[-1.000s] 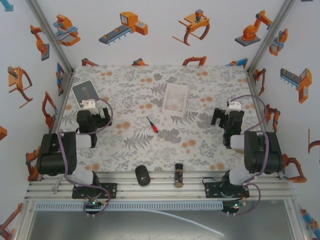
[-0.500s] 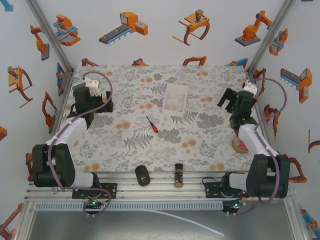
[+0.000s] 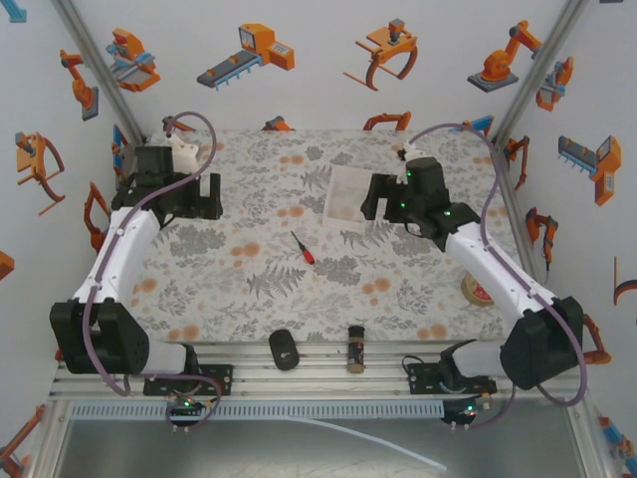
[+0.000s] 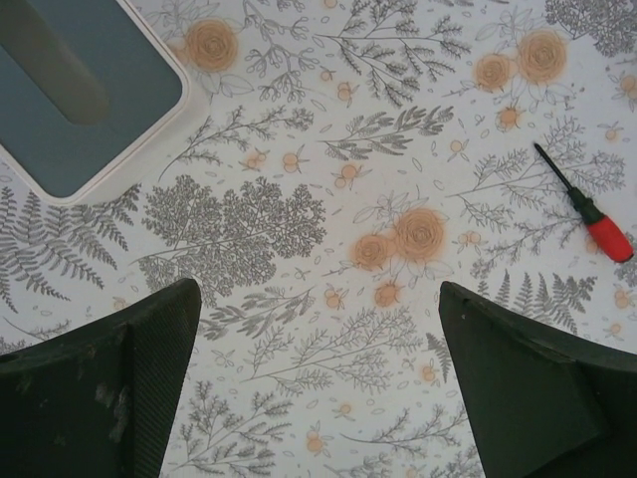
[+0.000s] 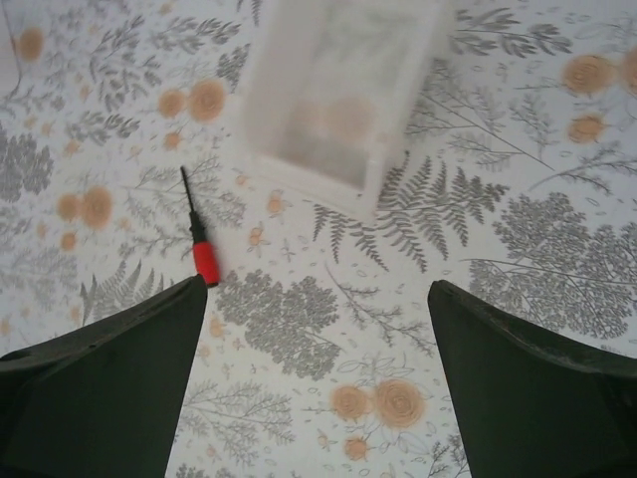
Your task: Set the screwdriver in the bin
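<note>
Top external view, from the near rail (image 3: 318,370) outward: we find a small dark rounded object (image 3: 284,350) and a short brown-black cylinder (image 3: 354,348) at the table's near edge, apart from each other. Neither belongs to the job. A roll of tape (image 3: 478,290) sits toward the right side, partly behind the right arm.

Farther in, about mid-table, the screwdriver (image 3: 303,248) lies flat on the cloth. Its red handle is nearer and to the right, and its thin shaft points far-left. Nothing touches it. Beyond it and a little right lies the bin (image 3: 349,193), close to the screwdriver but not touching it.

The right gripper (image 5: 318,294) hangs above the table just right of the bin, fingers spread wide with nothing between them. Its wrist camera takes in both the screwdriver and the blurred bin, so we judge it well posed to descend on the handle and then make the short carry.

The left gripper (image 4: 318,294) is over the far left, also spread and empty, beside a grey plate (image 4: 100,119) and well apart from the tool. We read that as standing clear.

The table cloth (image 3: 259,289) is flat, printed with grey ferns and orange flowers. Since the shaft lies flush on it, we think the thicker handle is the better hold. White walls with orange robot drawings (image 3: 249,52) enclose the table, with aluminium posts at the far corners.
</note>
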{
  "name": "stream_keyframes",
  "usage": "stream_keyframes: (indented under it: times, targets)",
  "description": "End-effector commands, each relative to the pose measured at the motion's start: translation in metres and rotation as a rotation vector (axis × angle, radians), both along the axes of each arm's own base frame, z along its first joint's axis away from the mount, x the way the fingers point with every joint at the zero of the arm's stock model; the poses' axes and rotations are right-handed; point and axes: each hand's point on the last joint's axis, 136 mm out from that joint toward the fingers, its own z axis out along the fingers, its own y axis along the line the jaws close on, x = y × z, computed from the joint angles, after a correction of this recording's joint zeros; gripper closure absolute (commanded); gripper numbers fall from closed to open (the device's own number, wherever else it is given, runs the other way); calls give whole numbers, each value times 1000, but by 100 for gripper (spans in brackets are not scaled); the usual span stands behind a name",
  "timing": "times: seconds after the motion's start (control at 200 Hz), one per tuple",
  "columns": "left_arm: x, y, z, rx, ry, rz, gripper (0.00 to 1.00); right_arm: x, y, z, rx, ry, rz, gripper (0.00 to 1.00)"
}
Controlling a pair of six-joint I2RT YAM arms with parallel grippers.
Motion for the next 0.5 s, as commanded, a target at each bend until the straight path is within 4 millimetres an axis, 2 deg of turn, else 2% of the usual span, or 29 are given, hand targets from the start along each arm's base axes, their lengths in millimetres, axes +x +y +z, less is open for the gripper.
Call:
stream_keyframes:
  times: [0.0, 0.075, 0.145, 0.245, 0.34, 0.496]
  targets:
    - [-20, -7, 10, -24, 31, -40, 3, -11, 17, -19, -121, 88, 54, 20]
    - [-23, -9, 9, -39, 40, -41, 3, -10, 38, -35, -241, 108, 69, 20]
    - [-25, -8, 7, -31, 52, -34, 3, -10, 66, -49, -322, 125, 121, 22]
    - [-29, -6, 6, -13, 68, -43, 3, -13, 109, -70, -352, 163, 211, 25]
    - [-34, -5, 8, -2, 65, -51, 3, -17, 145, -88, -358, 194, 288, 34]
    - [-40, -3, 12, 6, 48, -43, 3, -18, 171, -114, -360, 236, 320, 34]
